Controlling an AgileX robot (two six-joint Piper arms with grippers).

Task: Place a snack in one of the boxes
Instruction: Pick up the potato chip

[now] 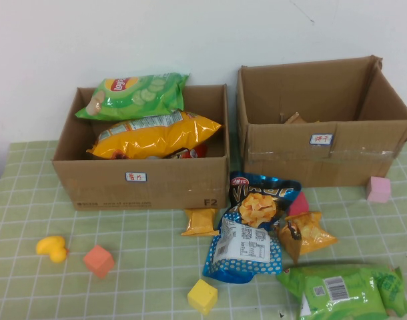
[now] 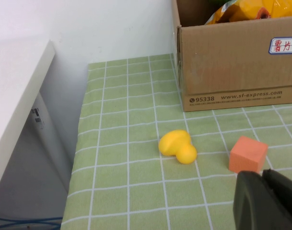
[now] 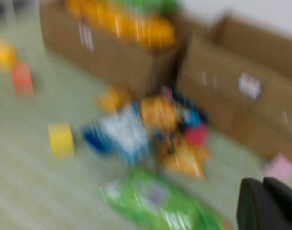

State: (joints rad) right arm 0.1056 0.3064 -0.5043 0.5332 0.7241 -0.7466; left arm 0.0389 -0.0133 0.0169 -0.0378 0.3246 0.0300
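Two open cardboard boxes stand at the back. The left box (image 1: 143,181) holds a green chips bag (image 1: 137,93) and a yellow bag (image 1: 153,133). The right box (image 1: 323,160) looks nearly empty. Loose snacks lie in front: a blue bag (image 1: 247,247), a dark chips bag (image 1: 260,197), two orange packets (image 1: 201,221) (image 1: 307,233) and a green bag (image 1: 347,290). Neither gripper shows in the high view. My left gripper (image 2: 263,175) is shut and empty above the table's left part. My right gripper (image 3: 263,181) is shut and empty, above the table near the green bag (image 3: 160,206).
Toys lie on the green checked cloth: a yellow duck (image 1: 52,248), an orange cube (image 1: 99,261), a yellow cube (image 1: 202,296) and a pink cube (image 1: 377,189). The duck (image 2: 177,146) and orange cube (image 2: 248,154) lie just ahead of my left gripper. The table's left edge (image 2: 79,158) is close.
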